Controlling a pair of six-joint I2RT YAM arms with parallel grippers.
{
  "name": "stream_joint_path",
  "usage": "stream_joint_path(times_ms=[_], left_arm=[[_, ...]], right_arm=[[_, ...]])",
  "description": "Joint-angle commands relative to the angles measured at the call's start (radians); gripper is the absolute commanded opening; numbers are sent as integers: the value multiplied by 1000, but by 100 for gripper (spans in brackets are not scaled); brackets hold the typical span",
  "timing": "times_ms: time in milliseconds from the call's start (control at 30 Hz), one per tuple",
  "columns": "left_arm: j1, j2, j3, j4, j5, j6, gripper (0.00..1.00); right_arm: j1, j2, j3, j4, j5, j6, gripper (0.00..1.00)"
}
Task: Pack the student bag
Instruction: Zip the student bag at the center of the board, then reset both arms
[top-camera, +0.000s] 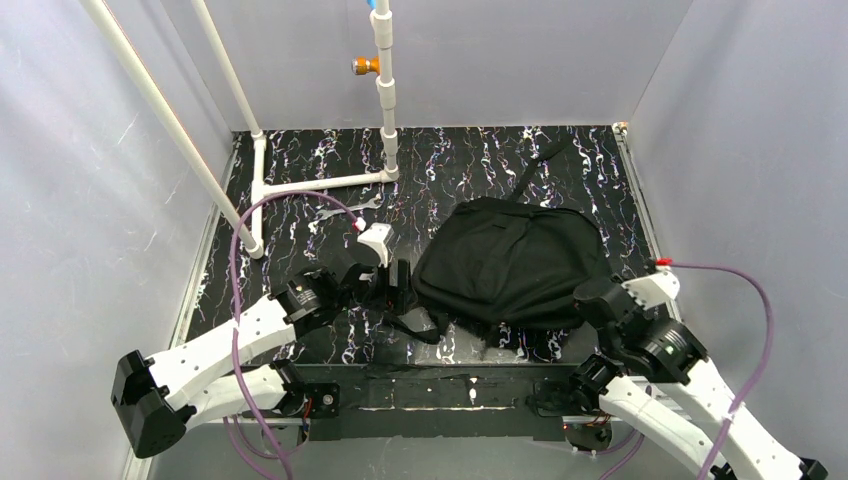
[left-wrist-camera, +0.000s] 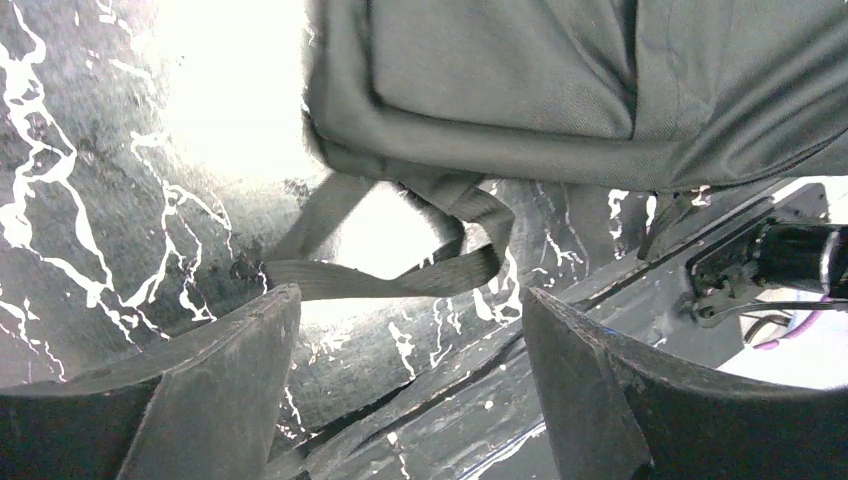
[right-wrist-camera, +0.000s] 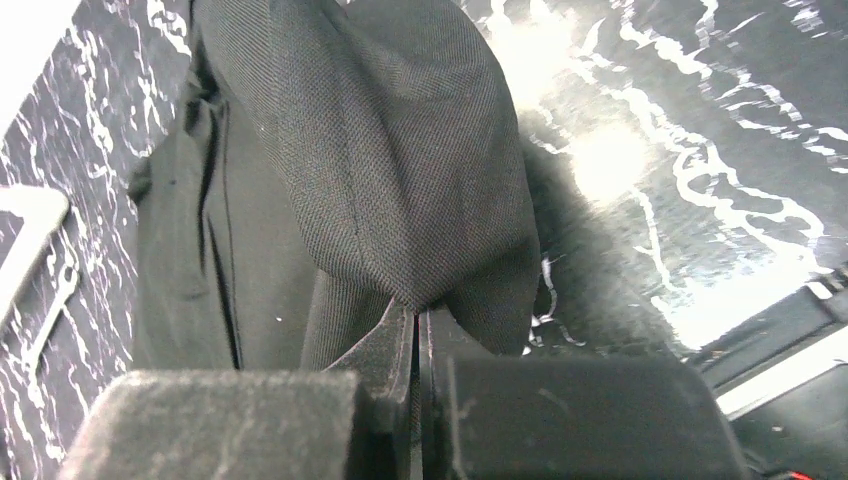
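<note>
No books are seen outside student bag (top-camera: 510, 262); packing is judged late. Fabric is clamped by right tool (right-wrist-camera: 418, 322); left tool (left-wrist-camera: 410, 302) gapes empty.

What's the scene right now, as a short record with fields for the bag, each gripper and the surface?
bag: black student bag, right end held up off the table
surface: black marbled table
left gripper: open, holding nothing; strap loop just ahead of its fingers
right gripper: shut on a fold of the bag's fabric
</note>
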Motion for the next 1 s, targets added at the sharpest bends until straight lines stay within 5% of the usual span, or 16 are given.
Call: stream_joint_path(times_ms=[0,100,233,367,600,733,967], left_arm=[[5,-18,81,-51,-19,34,81],[5,-34,125,-64,-22,33,82],[5,-58,209,-108,-34,53,84],[7,-97,285,-129,-81,94,86],[7,-170,415,-110,-138,222,90],[7,-199,500,-73,-149,317,97],[7,-272,579,-7,-161,440,98]], right_arm=[[-6,-91,73,-111,248,76,1],[-7,-90,72,-128,253,98,5],[-6,-86,114,-162,267,111,38],[-6,-111,190,-180,314,57,57],[-3,-117,410,2,257,-447,81],[0,-119,483,171,85,-734,98],[0,-62,596,210,-14,-874,98]])
